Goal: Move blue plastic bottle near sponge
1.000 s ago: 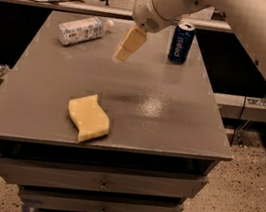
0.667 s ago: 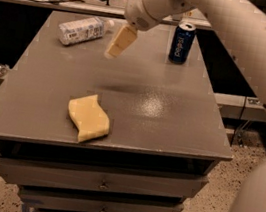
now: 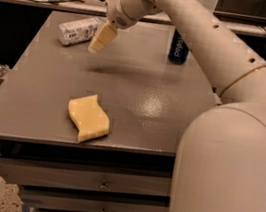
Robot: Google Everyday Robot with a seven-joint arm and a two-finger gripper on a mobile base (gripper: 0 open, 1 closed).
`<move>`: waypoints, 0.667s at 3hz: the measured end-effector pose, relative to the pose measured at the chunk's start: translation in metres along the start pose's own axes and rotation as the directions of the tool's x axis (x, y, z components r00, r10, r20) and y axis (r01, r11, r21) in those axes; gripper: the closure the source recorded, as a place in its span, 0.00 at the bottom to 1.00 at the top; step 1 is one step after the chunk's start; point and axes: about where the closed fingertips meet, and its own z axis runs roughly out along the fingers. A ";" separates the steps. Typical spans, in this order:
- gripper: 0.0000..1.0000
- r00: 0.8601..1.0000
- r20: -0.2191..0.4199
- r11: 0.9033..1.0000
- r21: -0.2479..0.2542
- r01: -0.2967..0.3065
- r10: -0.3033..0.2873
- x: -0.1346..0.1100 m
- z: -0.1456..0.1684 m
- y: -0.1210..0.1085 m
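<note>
The blue plastic bottle (image 3: pixel 79 30) lies on its side at the far left of the grey table (image 3: pixel 138 104), with a pale blue-and-white label. The pale yellow sponge (image 3: pixel 88 118) lies flat near the table's front left edge. My gripper (image 3: pixel 99 42) hangs above the table just right of the bottle, its tan fingers pointing down and to the left, close to the bottle's right end. It holds nothing that I can see. My white arm reaches in from the right and fills the lower right of the view.
A dark blue soda can (image 3: pixel 179 47) stands upright at the back right of the table. Drawers (image 3: pixel 84 183) sit below the tabletop. Office chairs and desks stand behind the table.
My gripper has moved left across the back of the table, away from the soda can and toward the bottle. The bottle, sponge and can have not moved.
</note>
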 end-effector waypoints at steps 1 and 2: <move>0.00 1.000 -0.003 1.000 -0.015 -0.017 0.017 -0.003 0.034 -0.013; 0.00 0.999 -0.005 0.999 -0.032 -0.032 0.032 -0.006 0.063 -0.022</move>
